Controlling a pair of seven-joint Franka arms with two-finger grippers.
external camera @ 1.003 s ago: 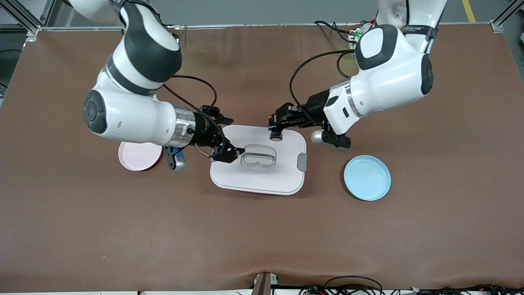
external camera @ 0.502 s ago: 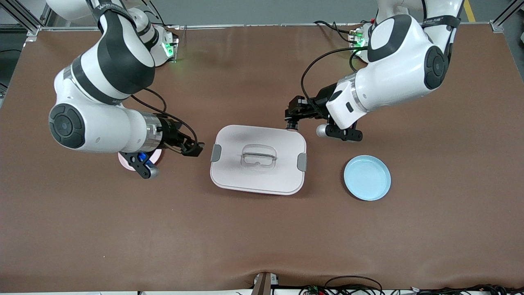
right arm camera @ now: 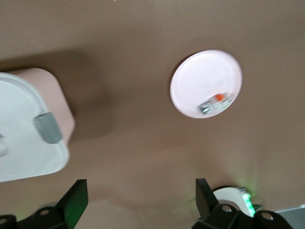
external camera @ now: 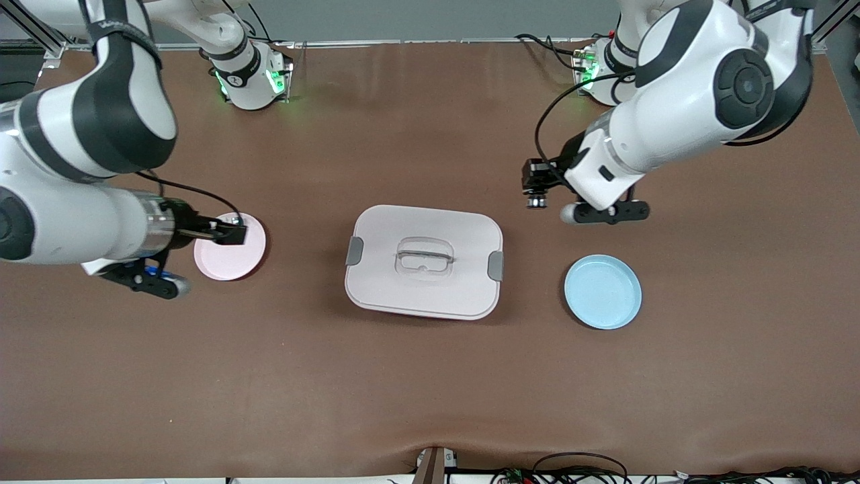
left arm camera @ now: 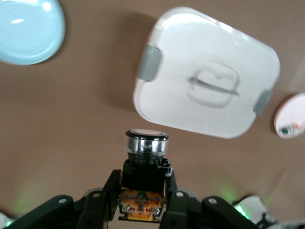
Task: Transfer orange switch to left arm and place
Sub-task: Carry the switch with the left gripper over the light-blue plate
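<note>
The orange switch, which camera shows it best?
The left wrist view: the orange switch sits big and close, pinched in the shut left gripper. The front view shows it only as a tiny dark part in that gripper's tip. The right wrist view doesn't show it.

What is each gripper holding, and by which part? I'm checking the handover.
The left gripper is shut on the orange switch, clamping its black body near the orange end. The right gripper is open and holds nothing.

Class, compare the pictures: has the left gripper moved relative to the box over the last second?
Yes. The left gripper, shut on the orange switch, was over the box lid; it has drawn back toward the left arm's end, clear of the box.
</note>
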